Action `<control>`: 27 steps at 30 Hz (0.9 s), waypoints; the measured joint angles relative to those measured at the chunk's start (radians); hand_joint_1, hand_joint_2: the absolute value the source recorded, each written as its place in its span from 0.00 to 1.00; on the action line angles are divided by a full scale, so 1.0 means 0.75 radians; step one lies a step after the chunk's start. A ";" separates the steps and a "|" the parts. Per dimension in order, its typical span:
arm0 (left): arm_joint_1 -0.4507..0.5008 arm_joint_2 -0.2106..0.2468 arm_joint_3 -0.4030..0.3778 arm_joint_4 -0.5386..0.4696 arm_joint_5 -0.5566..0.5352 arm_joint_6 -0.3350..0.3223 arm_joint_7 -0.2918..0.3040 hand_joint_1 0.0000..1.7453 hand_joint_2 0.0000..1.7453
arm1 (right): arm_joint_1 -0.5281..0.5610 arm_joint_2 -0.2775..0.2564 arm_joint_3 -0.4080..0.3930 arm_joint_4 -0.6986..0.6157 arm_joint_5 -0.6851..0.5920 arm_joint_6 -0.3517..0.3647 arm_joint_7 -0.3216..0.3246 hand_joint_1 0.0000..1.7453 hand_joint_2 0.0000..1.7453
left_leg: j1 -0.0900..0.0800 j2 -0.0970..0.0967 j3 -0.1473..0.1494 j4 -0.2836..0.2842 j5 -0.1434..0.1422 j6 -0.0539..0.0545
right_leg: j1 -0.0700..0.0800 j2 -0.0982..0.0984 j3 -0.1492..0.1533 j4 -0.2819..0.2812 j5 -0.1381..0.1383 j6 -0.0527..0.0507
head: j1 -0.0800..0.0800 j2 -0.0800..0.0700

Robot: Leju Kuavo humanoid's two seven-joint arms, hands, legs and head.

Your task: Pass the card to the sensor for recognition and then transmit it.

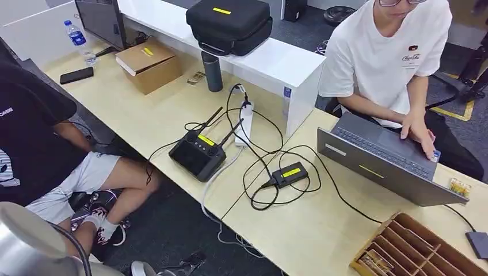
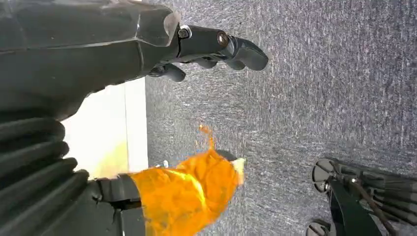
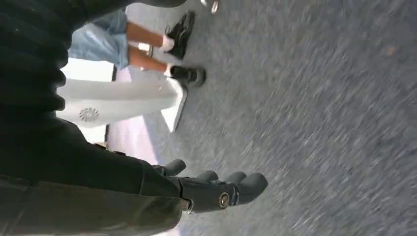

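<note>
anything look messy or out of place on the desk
Only the black cables: they sprawl in loose loops over the desk between the power strip and the small black box, and one hangs over the front edge.

Left hand point(image 2: 211, 51) and right hand point(image 3: 216, 187) hang empty, fingers loosely apart.

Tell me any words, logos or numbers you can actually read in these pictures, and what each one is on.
"CASE": white letters at the edge of the black shirt, cut off by the frame, so perhaps part of a longer word.
White T-shirt: small chest logo, too small to read.
Water bottle: blue label, blurred.
Yellow stickers on the black bag, cardboard box, controller and small black box: no legible text.
</note>
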 joint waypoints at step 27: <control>-0.005 0.004 0.018 0.000 -0.031 0.003 -0.015 0.00 0.00 | -0.019 -0.004 0.007 -0.001 -0.044 0.167 -0.056 0.00 1.00 | -0.001 0.000 0.000 0.001 0.000 0.000 | -0.001 0.000 0.000 0.000 0.000 0.000 | -0.001 0.000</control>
